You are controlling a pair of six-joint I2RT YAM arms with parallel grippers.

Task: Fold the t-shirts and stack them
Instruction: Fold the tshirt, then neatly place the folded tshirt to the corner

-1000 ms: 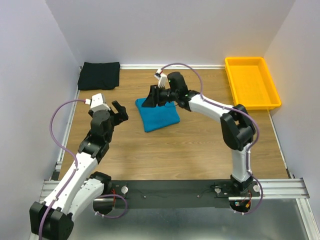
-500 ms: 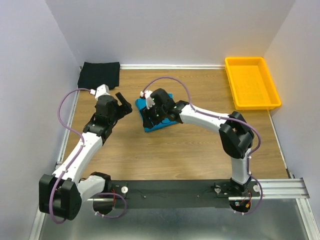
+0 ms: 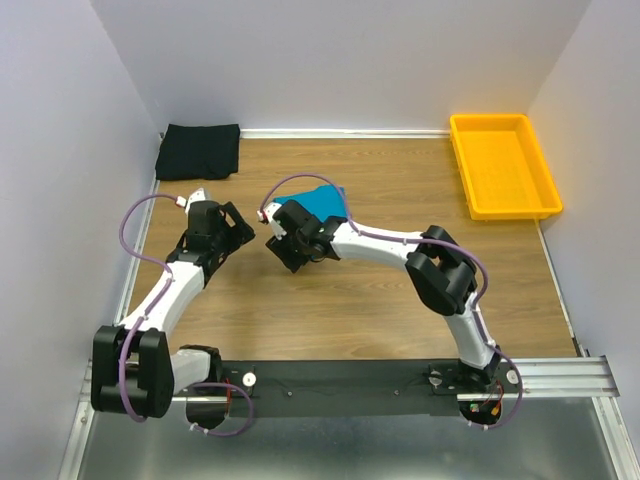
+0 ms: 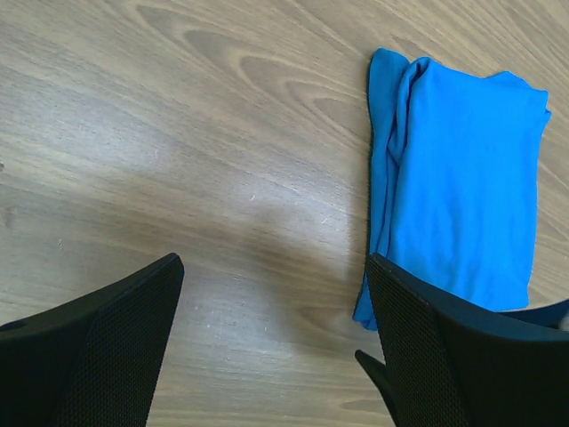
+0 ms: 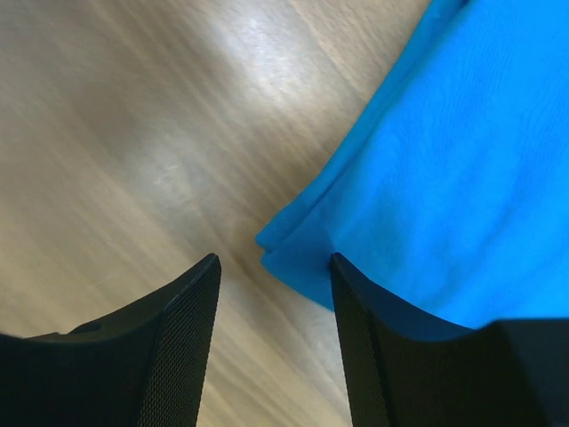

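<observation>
The teal-blue t-shirt (image 3: 318, 200) lies folded on the wooden table, partly hidden under my right arm. It also shows in the left wrist view (image 4: 462, 169) and in the right wrist view (image 5: 462, 151). The black t-shirt (image 3: 197, 150) lies folded in the back left corner. My right gripper (image 3: 285, 248) is open and low over the blue shirt's near-left corner; in its wrist view (image 5: 274, 262) that corner lies just beyond the fingertips, and one finger overlaps the cloth's edge. My left gripper (image 3: 235, 222) is open and empty (image 4: 276, 262) over bare wood, left of the blue shirt.
A rigid yellow tray (image 3: 500, 165) stands at the back right against the wall. White walls close in the table on the left, back and right. The arm bases sit on a black rail (image 3: 340, 378) at the near edge.
My right gripper has swung from the blue shirt's far side to its near-left corner, dropping low. My left gripper has mainly dropped lower, staying left of the shirt.
</observation>
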